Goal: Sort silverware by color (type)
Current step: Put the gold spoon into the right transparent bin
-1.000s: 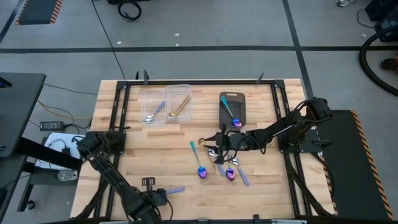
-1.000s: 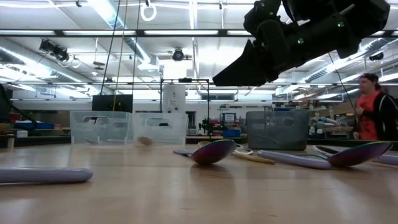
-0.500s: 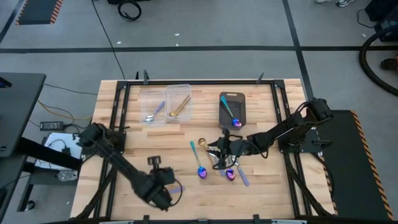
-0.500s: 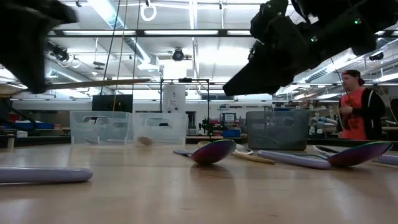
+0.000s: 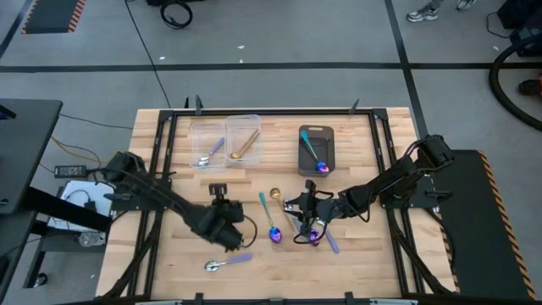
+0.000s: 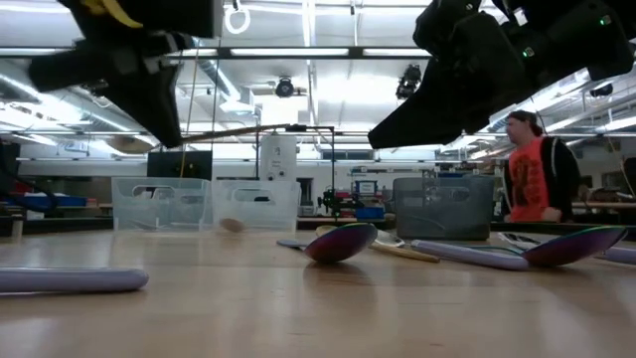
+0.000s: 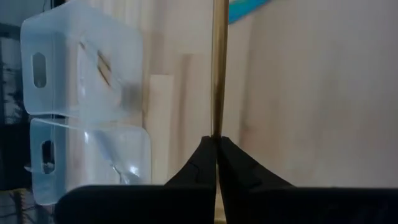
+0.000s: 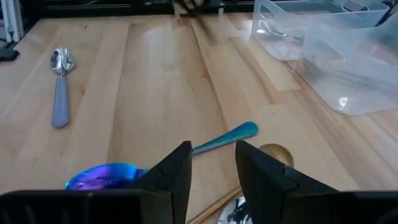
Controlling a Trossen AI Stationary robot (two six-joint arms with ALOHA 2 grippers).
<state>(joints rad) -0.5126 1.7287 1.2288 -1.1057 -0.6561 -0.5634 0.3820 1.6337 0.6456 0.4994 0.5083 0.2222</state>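
Observation:
My left gripper (image 5: 230, 227) hangs above the table's near middle, shut on a gold spoon (image 7: 217, 68). A silver spoon with a lavender handle (image 5: 227, 262) lies flat near the front edge. Right of the middle lies a heap of spoons (image 5: 309, 230): a blue-purple one with a teal handle (image 8: 224, 137), a gold bowl (image 8: 274, 153) and lavender handles. My right gripper (image 8: 211, 152) hovers open just above this heap, with nothing between its fingers. It also shows in the high view (image 5: 298, 212). My left gripper pinches the gold spoon's thin shaft (image 7: 217, 127) between its two shut fingertips, slanting down from above. The shaft (image 6: 238, 130) sticks out ahead of the fingers, about level and lifted clear of the table. Which end of the spoon the fingers hold, I cannot tell.
Two clear bins (image 5: 207, 142) (image 5: 244, 137) stand at the far left of the middle, one with a lavender-handled spoon, the other with a gold one. A dark grey bin (image 5: 326, 152) at the far middle holds a teal-handled spoon. A person stands in the room behind.
My left gripper, shut all the while, has swung from the table's near edge toward the far side and the right, rising and turning, with the gold spoon in it. The lavender-handled spoon stays near the front edge. My right gripper has drifted slightly toward the near edge over the heap.

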